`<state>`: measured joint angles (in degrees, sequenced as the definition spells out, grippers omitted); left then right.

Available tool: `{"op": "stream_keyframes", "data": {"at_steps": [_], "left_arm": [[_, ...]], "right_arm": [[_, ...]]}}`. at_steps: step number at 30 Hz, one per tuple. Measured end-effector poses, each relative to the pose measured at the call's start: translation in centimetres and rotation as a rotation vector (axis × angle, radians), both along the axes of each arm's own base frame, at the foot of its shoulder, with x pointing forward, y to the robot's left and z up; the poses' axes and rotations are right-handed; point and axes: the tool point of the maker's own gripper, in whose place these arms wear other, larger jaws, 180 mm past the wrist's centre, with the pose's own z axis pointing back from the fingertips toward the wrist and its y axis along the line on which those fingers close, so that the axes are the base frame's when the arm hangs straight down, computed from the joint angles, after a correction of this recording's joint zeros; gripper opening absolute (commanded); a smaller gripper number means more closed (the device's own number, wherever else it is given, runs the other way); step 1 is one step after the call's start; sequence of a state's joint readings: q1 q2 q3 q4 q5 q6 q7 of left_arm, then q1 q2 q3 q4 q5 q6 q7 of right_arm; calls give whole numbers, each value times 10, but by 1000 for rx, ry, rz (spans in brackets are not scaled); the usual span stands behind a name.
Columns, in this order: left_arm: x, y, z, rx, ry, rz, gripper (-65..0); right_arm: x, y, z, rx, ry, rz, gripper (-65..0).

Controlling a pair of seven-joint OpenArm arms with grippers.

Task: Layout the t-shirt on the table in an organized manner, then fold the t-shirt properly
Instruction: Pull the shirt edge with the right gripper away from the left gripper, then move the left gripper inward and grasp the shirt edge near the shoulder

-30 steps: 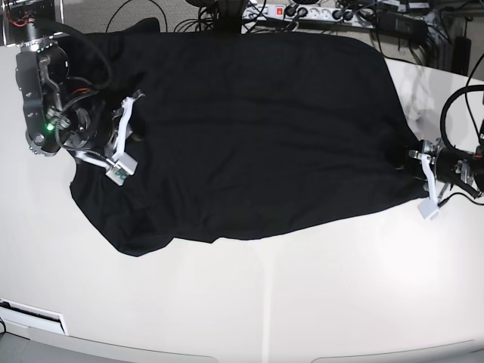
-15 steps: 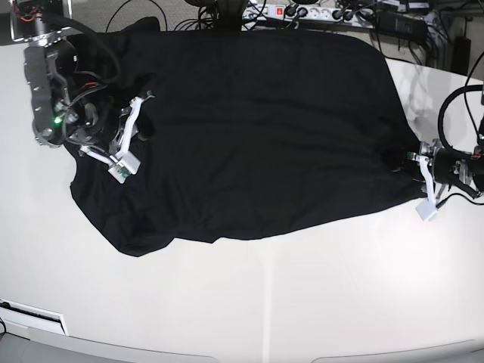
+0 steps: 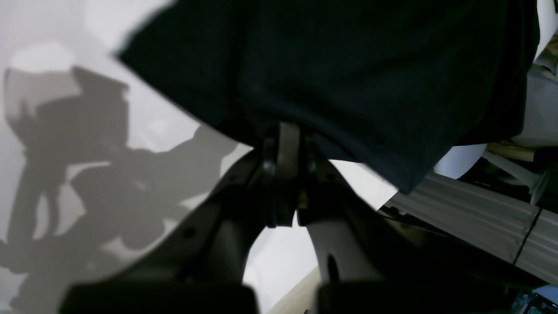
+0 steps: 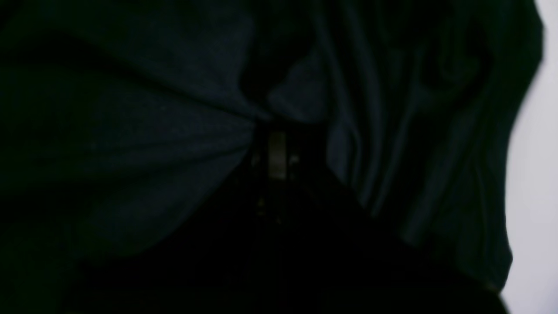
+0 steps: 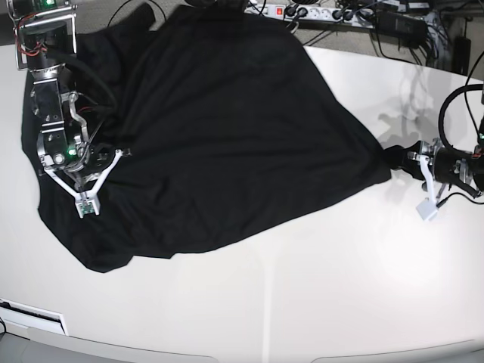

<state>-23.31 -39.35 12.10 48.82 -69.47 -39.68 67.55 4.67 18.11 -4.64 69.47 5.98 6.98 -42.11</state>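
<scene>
The black t-shirt [image 5: 227, 136] lies spread over the left and middle of the white table [image 5: 302, 287], stretched to a point at the right. My left gripper [image 5: 398, 156] is shut on that right corner; in the left wrist view the jaws [image 3: 284, 131] pinch the shirt's edge [image 3: 348, 78] just above the table. My right gripper [image 5: 119, 151] is shut on bunched fabric at the shirt's left side; in the right wrist view dark folds [image 4: 174, 144] gather at the gripper [image 4: 273, 131]. The shirt's far edge hangs over the table's back.
A power strip [image 5: 302, 13] and cables lie behind the table's back edge. The right arm's body [image 5: 53, 91] stands over the shirt's left part. The table's front edge [image 5: 45, 321] runs along the bottom left. Bare table shows at the front and right.
My right gripper has moved toward the front left, dragging the shirt with it. The shirt's right side has drawn in from a broad edge to a taut point at my left gripper, which stayed put.
</scene>
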Motion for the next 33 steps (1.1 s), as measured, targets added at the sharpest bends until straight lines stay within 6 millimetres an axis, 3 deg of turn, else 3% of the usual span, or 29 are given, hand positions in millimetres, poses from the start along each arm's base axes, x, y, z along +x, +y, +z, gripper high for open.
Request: {"op": "stream_keyframes", "data": {"at_steps": [3,8,12,17,22,25,28,33], "left_arm": [[-1,-1,-1,1,8,-6,-650],[-21,-2,-9,22,79,-55,-650],[-47,-20,-15,16,105,-140,-650],[-75,-58,-11,-5,54,-289,-650],[-68,-72,-14,33,-111,-304,-650],[-83,-67,-33,103,-84,-334,-650],[-92,-84,-47,112,-78,-367,-650],[-68,-108,-55,141,-198,-355,-650]], "right_arm": [[10,7,8,33,27,17,-650],[24,23,16,110,13,57,-650],[27,24,19,112,7,68,-650],[22,37,16,136,36,175,-650],[17,44,15,150,59,263,-650],[15,47,15,176,69,258,-650],[17,53,19,208,57,261,-650],[22,65,41,199,29,339,-650]]}}
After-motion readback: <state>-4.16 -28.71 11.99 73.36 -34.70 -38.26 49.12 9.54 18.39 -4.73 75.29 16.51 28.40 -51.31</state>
